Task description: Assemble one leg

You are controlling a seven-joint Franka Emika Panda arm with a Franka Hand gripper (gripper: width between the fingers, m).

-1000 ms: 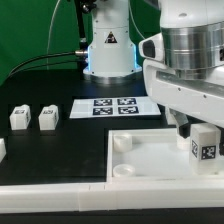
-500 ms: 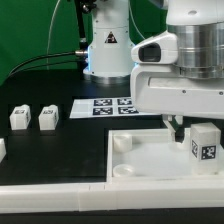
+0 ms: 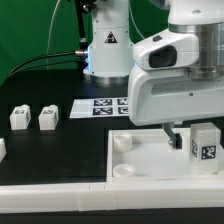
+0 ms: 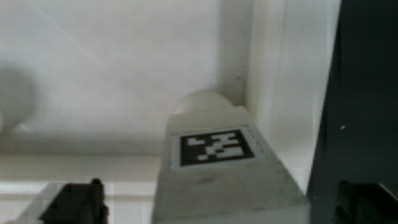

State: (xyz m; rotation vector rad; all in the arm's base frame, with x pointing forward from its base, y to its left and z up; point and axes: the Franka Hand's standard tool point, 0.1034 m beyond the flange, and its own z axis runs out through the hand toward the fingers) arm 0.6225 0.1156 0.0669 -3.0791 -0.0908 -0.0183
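Note:
A leg (image 3: 205, 143), a chunky white block with a black-and-white tag, stands upright at the corner of the large white panel (image 3: 150, 165) on the exterior view's right. My gripper (image 3: 180, 136) is low over the panel, next to this leg. In the wrist view the leg (image 4: 222, 160) sits between the two dark fingertips (image 4: 71, 205) with a gap on each side. The gripper (image 4: 217, 206) is open and does not touch the leg. Part of the hand is hidden behind the arm's white body.
Two more legs (image 3: 18, 117) (image 3: 47, 117) stand on the black table at the exterior view's left, and another white part (image 3: 2, 148) shows at the left edge. The marker board (image 3: 112, 106) lies behind the panel. The robot base (image 3: 108, 50) stands at the back. A round socket (image 3: 123, 143) marks the panel's near-left corner.
The arm's white body has shifted toward the exterior view's left and now fills more of the picture. The leg on the panel has stayed in place.

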